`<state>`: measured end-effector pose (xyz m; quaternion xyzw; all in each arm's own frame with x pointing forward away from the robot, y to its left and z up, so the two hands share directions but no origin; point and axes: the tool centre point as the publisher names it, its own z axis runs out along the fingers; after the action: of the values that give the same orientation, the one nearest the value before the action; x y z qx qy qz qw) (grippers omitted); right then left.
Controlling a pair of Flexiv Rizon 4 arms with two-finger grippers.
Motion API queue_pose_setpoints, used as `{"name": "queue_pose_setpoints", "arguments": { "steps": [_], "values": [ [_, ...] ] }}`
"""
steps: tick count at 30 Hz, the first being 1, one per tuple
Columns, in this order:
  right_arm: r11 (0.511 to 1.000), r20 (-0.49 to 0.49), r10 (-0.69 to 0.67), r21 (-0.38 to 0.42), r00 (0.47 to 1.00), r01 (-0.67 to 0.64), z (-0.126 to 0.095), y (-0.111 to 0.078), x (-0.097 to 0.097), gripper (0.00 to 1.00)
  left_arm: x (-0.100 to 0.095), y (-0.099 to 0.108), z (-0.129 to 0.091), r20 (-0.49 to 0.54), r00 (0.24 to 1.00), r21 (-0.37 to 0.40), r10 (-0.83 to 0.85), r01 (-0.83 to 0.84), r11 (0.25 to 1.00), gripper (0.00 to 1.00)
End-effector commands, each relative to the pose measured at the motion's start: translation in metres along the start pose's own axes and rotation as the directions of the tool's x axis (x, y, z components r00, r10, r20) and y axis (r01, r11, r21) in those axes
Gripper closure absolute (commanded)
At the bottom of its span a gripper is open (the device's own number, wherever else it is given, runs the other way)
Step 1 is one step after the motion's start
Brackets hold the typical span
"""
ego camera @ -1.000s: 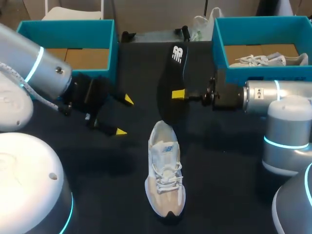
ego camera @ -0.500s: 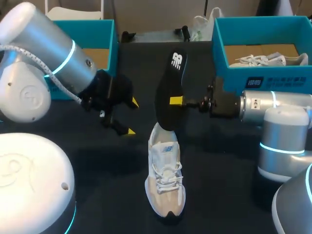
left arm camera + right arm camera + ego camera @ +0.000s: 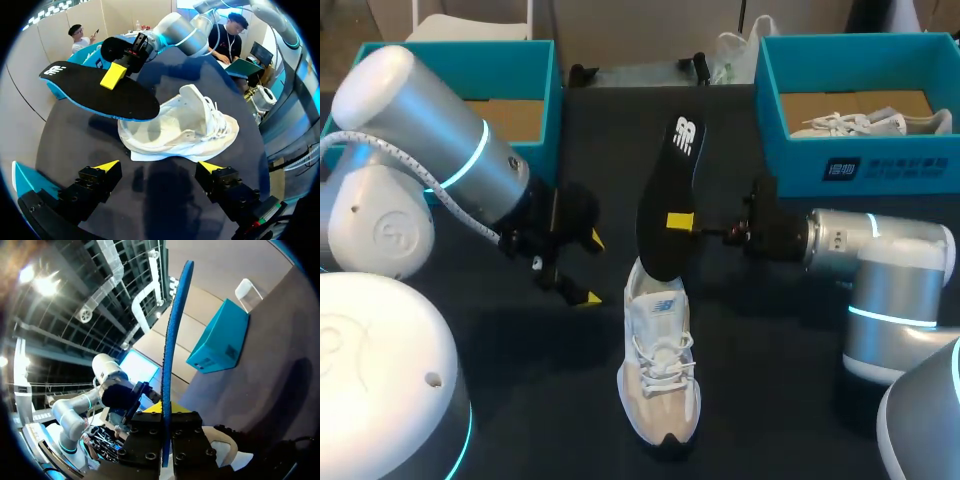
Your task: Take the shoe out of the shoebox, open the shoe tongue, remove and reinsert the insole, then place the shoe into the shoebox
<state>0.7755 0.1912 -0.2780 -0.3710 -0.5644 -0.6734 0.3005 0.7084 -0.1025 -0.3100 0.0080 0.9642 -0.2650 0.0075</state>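
Change, right arm: it has carried the black insole [image 3: 665,205] down and toward me over the last second. The insole's lower end now overlaps the heel opening of the white sneaker [image 3: 660,355].
Change, left arm: it has swung in from the desk's left side, and its jaws now sit just beside the sneaker's heel.
Right jaws: clamped narrow on the insole near its middle. My right wrist view shows it edge-on between them [image 3: 172,355].
Left jaws: wide apart and holding nothing. In the left wrist view the sneaker [image 3: 185,130] lies ahead of them and the insole [image 3: 100,92] hangs over its heel.
Sneaker: flat on its sole mid-desk, toe toward me, outside both boxes.
Stage, as I judge it: the insole is out and going back in. The left arm looks set to steady the sneaker.
Surface: a dark matte desk [image 3: 770,400] that probably gives little grip, so a push on the heel could slide the sneaker.
Room: the left shoebox [image 3: 535,60] is at one far corner. The right shoebox [image 3: 840,165] is at the other and holds a second white shoe [image 3: 850,122]. Both are well apart from the work.
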Motion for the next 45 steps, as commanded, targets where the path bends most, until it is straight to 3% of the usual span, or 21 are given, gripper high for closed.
{"name": "queue_pose_setpoints", "arguments": {
  "steps": [1, 5, 9, 20, 23, 36, 45],
  "values": [
    [1.0, 0.004, 0.0, 0.002, 1.0, 0.0, 0.003, 0.0, 0.0, 1.0, -0.001, 0.0, 0.003, -0.001, 1.0, -0.002, 0.0, 0.0, 1.0, 0.0],
    [1.0, 0.004, 0.0, 0.002, 1.0, 0.0, 0.003, 0.0, 0.0, 1.0, -0.001, 0.0, 0.003, -0.001, 1.0, -0.002, 0.0, 0.0, 1.0, 0.0],
    [1.0, 0.002, 0.002, 0.002, 1.0, -0.002, 0.003, 0.0, -0.002, 1.0, 0.0, 0.001, 0.021, 0.017, 1.0, -0.009, 0.003, -0.003, 1.0, 0.0],
    [0.999, -0.049, -0.035, -0.026, 0.998, 0.034, 0.0, -0.003, -0.004, 1.0, -0.001, 0.006, 0.045, 0.044, 0.999, -0.019, -0.013, 0.014, 1.0, 0.0],
    [0.997, -0.022, -0.051, -0.055, 0.998, 0.05, -0.002, 0.0, -0.003, 1.0, -0.005, 0.009, 0.043, 0.005, 0.999, 0.021, -0.042, 0.041, 0.999, 0.0],
    [0.997, -0.037, -0.053, -0.057, 0.998, 0.051, 0.0, -0.004, -0.006, 1.0, -0.005, 0.008, 0.047, 0.001, 0.999, 0.025, -0.038, 0.038, 0.999, 0.0],
    [0.989, -0.048, -0.129, -0.083, 0.99, 0.125, 0.006, -0.007, -0.004, 1.0, -0.005, 0.01, 0.051, -0.023, 0.999, 0.029, -0.027, 0.028, 0.999, 0.0]
  ]
}}
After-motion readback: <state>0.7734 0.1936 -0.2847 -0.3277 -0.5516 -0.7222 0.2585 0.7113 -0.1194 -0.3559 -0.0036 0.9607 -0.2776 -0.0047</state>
